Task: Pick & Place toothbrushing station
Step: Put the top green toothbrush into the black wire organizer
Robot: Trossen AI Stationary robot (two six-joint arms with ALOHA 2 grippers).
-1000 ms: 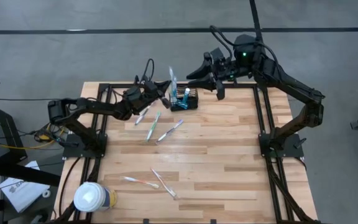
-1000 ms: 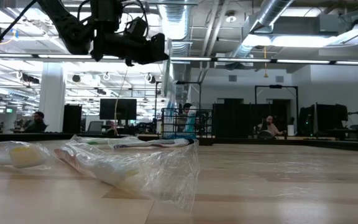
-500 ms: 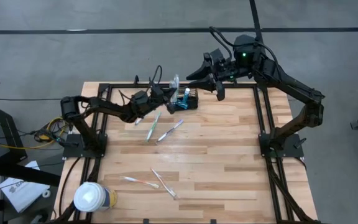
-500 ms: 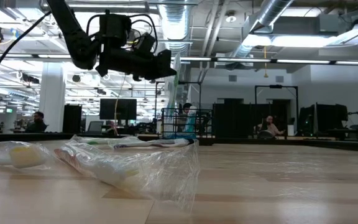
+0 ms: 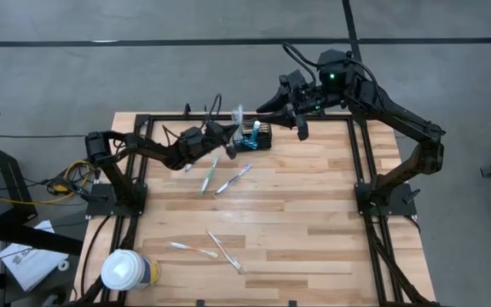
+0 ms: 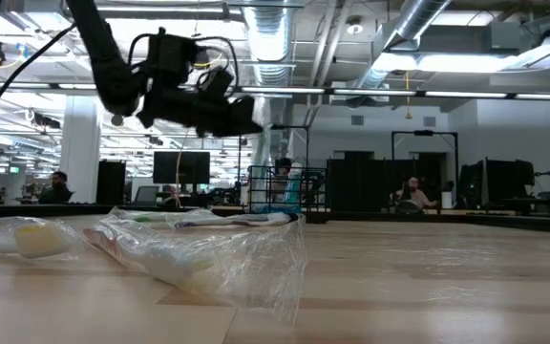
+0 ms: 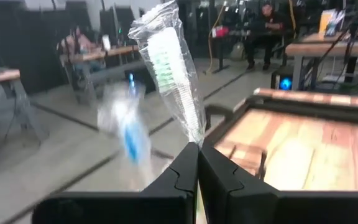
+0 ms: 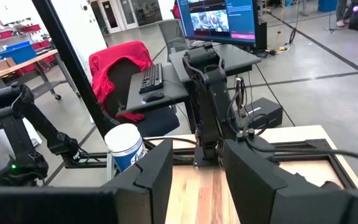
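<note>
The toothbrushing station, a small black wire basket (image 5: 254, 137), stands at the table's far edge with a blue toothbrush (image 7: 130, 135) upright in it. My left gripper (image 5: 229, 136) hovers just left of the basket, shut on a plastic-wrapped toothbrush (image 7: 169, 68) with green and white bristles. My right gripper (image 5: 300, 121) hangs high over the far edge to the right of the basket, open and with nothing between its fingers (image 8: 160, 171). In the low view the left gripper (image 6: 252, 120) is well above the basket (image 6: 285, 191). My left gripper pinches the wrapped toothbrush between its two fingertips at the wrapper's lower part (image 7: 194, 140). The fingers lie about level and come from the table's left. The toothbrush sticks out past them, slanting upward with its bristle end up (image 5: 239, 114), clear of table and basket.
Several loose toothbrushes lie on the wood: some left of centre (image 5: 210, 170) (image 5: 233, 178), some near the front left (image 5: 193, 249) (image 5: 225, 251). A white-lidded cup (image 5: 129, 271) stands at the near left corner. Black frame rails (image 5: 358, 162) edge the table.
My left gripper has come down and moved a little toward the basket, still shut on the wrapped toothbrush, which has sunk with it. My right gripper has kept still.
</note>
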